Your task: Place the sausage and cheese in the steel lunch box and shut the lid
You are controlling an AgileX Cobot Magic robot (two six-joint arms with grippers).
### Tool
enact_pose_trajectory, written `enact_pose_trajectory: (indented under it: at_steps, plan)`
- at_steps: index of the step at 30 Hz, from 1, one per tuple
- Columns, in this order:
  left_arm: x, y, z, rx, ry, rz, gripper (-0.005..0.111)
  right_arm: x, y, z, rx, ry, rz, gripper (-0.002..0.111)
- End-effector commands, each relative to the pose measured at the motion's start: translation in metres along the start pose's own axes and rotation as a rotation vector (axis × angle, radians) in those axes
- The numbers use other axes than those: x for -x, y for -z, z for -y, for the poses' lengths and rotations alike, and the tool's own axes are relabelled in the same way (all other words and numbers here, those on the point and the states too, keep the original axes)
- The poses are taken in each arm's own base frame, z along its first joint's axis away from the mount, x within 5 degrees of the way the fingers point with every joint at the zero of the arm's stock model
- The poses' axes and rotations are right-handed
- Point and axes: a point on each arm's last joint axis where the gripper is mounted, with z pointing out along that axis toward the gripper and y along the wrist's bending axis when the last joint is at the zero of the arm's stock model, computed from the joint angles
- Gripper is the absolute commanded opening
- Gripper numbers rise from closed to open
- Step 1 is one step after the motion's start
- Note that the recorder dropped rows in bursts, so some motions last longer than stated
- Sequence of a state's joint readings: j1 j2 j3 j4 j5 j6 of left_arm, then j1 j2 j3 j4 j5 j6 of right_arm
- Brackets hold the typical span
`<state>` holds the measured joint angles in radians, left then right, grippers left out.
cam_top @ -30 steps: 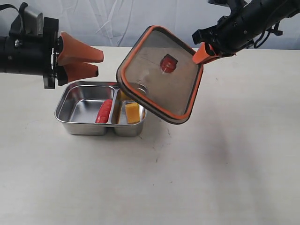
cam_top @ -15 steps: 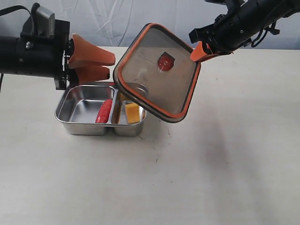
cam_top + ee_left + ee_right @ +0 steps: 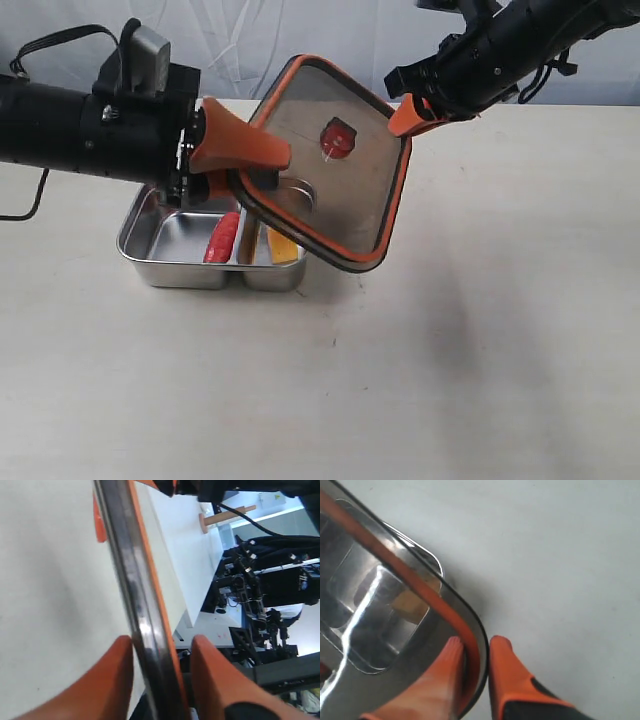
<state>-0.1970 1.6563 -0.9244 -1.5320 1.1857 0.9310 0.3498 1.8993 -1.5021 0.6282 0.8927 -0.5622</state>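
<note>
Left fingers (image 3: 245, 148) reached the lid (image 3: 330, 190) above pale tabletop (image 3: 450, 350).

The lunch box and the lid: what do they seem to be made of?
The lunch box looks like polished stainless steel: silver walls with bright mirror reflections. The lid seems to be tinted see-through plastic, or possibly glass: the box shows through it, and it is glossy. Its orange seal looks like soft rubber or silicone, though the look alone cannot settle that.
</note>
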Motion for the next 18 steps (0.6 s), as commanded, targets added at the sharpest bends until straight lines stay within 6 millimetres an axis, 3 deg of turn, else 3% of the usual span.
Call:
enact_pose_trajectory:
  at_steps: [1,2,13,15,18]
  plan:
    - [-0.002,-0.001,-0.009,0.098,0.001,-0.014,0.005,0.001,0.002,-0.001,0.004,-0.002,0.016,-0.001]
    - [-0.003,-0.001,-0.011,0.120,-0.011,-0.021,0.000,0.001,0.002,-0.001,0.004,-0.002,0.016,-0.001]
    - [-0.002,0.001,-0.019,0.208,-0.066,-0.020,0.000,0.002,0.002,-0.002,0.010,-0.007,0.017,0.001]
    - [-0.002,0.001,-0.020,0.221,-0.071,-0.021,0.000,0.002,0.002,-0.002,0.010,-0.007,0.017,0.009]
    - [-0.002,0.001,-0.020,0.221,-0.071,-0.021,0.000,0.002,0.002,-0.002,0.010,-0.007,0.017,0.032]
